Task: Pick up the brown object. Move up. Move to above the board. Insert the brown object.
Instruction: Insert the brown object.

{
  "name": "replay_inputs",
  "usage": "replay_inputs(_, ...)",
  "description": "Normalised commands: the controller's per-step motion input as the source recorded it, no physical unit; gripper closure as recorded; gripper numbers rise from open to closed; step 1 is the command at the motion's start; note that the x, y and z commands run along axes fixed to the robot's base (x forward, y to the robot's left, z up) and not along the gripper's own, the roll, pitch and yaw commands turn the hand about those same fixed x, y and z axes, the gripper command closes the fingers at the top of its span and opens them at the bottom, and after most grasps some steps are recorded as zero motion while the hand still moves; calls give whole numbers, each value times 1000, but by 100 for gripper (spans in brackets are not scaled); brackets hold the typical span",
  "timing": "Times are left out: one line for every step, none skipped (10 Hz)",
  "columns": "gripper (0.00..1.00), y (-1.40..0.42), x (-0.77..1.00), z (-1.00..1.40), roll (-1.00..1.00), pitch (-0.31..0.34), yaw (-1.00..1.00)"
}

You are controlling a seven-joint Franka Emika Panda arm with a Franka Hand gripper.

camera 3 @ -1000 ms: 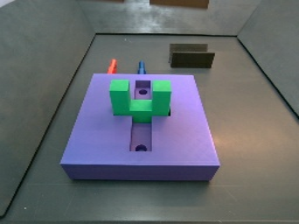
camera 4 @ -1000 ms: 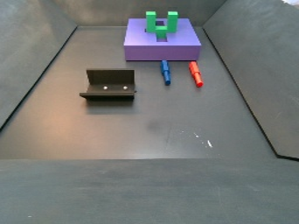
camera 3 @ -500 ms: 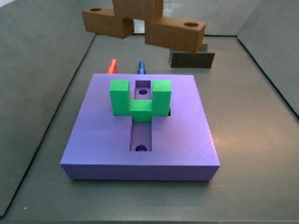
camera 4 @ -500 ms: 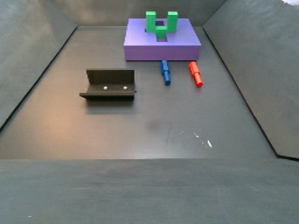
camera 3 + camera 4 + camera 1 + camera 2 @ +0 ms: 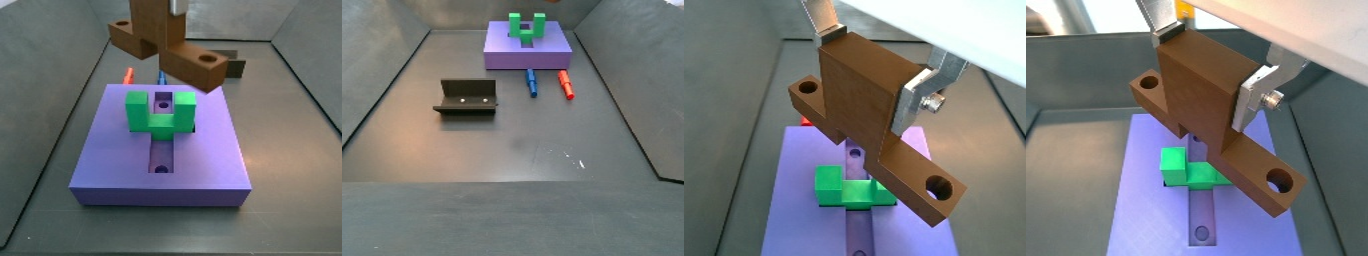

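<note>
The pincer (image 5: 885,75) is squeezing the brown object (image 5: 865,110) between its two silver fingers (image 5: 934,82), holding it by the thick stem near the top of both wrist views. The long bar with the round holes is hanging under the stem, tilted across the middle of the frame.

In a side view the brown object (image 5: 167,45) is floating high in the upper middle of the frame, well above the floor. It is hanging over the far part of the board (image 5: 114,165), close to the far edge, and it is not touching the board. The board is lying in the middle of that view, with the green block (image 5: 160,110) standing on it and the groove (image 5: 162,158) running toward the near edge.

So the picking up and the lifting look done. The move to above the board looks almost done too (the brown object seems to sit a little behind the green block). The putting-in part is not done yet.

Behind the board, a red peg (image 5: 565,84) and a blue peg (image 5: 531,82) are lying on the floor. The fixture (image 5: 466,97) is standing well apart, at the upper right of that side view.
</note>
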Motion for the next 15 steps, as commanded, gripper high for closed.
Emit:
replay_inputs(100,-83,0,-134,139,0,-934)
replay_inputs(100,-71,89,-60,73,0,-889)
replay_inputs(100,-66,123,-69,49,0,-880)
replay_inputs(100,-100,157,-77,0,0,-869)
replay_inputs(100,-114,197,-91,-11,0,-846)
replay_inputs(100,-100,186,-140,0,0,-860)
replay_inputs(100,-89,177,-169,0,0,-869)
replay_inputs(100,-31,177,-209,0,17,-817)
replay_inputs(100,0,157,-157,64,71,-734)
replay_inputs(100,0,100,-200,103,106,-543)
replay_inputs(100,0,54,-214,129,104,-466)
replay_inputs(100,0,6,-200,133,91,-454)
replay_inputs(100,0,0,-131,104,79,-414)
replay_inputs(100,0,0,-69,71,36,-283)
replay_inputs(100,-17,0,-86,59,20,-260)
